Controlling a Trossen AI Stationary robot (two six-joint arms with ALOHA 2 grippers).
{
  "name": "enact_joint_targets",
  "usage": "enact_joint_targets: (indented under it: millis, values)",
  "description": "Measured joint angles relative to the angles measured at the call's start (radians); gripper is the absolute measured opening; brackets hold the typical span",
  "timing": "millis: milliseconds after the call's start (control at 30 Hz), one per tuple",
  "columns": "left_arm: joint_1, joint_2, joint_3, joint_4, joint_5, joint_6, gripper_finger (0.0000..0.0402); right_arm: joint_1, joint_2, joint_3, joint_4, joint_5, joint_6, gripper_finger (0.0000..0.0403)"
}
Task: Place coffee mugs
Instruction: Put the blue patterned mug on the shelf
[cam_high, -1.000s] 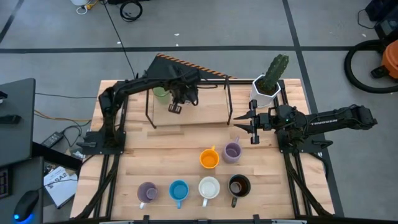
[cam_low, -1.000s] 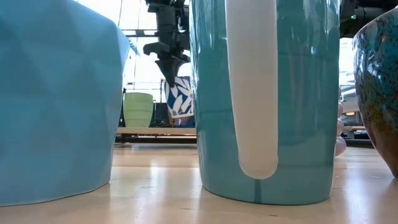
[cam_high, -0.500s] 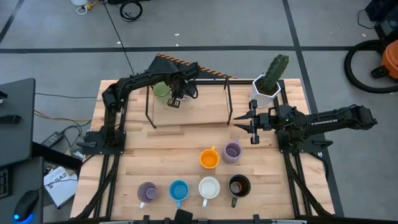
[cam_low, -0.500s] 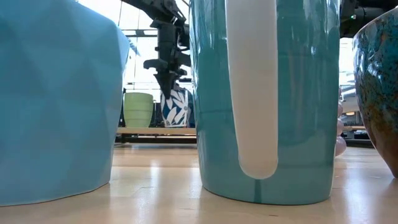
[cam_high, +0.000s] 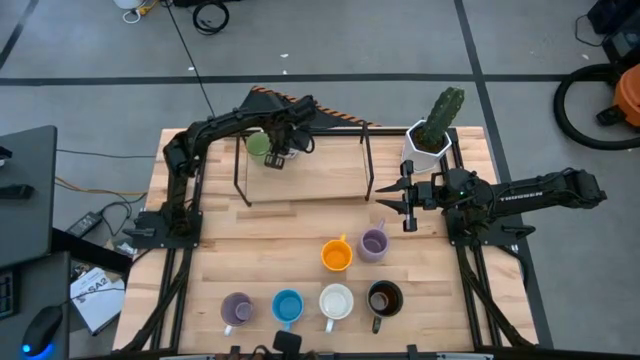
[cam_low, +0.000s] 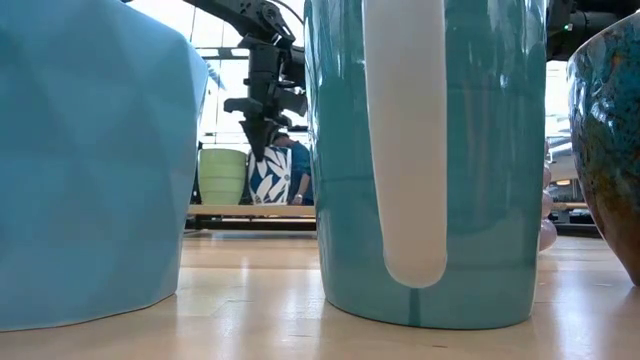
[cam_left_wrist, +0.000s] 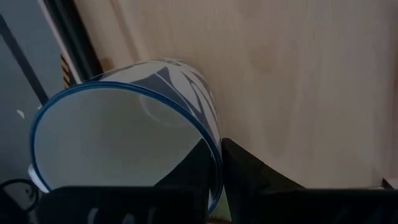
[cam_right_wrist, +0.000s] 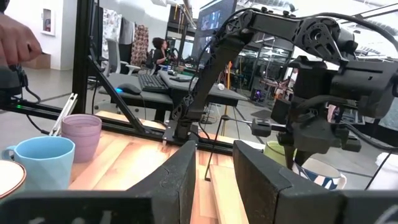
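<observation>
High view, left hand (cam_high: 275, 158) gripping patterned mug (cam_low: 267, 176), seemingly beside green mug (cam_high: 258, 146)

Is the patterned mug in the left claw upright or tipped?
Upright. In the low view the patterned mug hangs straight beside the green mug, the left claw pinching its rim from above.

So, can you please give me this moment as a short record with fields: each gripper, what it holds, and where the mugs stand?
left gripper: shut on the rim of the blue-patterned white mug, over the raised shelf
mug on the shelf or not: cannot tell
beside it: green mug, on the shelf
right gripper: open, empty, waiting near the cactus pot
middle of table: orange mug, lilac mug
front row: second lilac mug, blue mug, white mug, dark mug
</observation>
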Motion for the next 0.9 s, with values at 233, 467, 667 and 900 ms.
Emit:
enact_joint_targets:
  millis: [233, 467, 667, 900]
  values:
    - [-0.001, 0.0, 0.0, -0.011, 0.003, 0.0, 0.0038, 0.0, 0.0, 0.0, 0.0, 0.0, 0.003, 0.0114]
    - [0.0, 0.0, 0.0, -0.011, 0.003, 0.0, 0.0038, 0.0, 0.0, 0.0, 0.0, 0.0, 0.003, 0.0114]
    - [0.0, 0.0, 0.0, -0.011, 0.003, -0.003, 0.0039, 0.0, 0.0, 0.0, 0.0, 0.0, 0.003, 0.0114]
    - [0.0, 0.0, 0.0, -0.01, 0.003, -0.027, 0.0039, 0.0, 0.0, 0.0, 0.0, 0.0, 0.003, 0.0114]
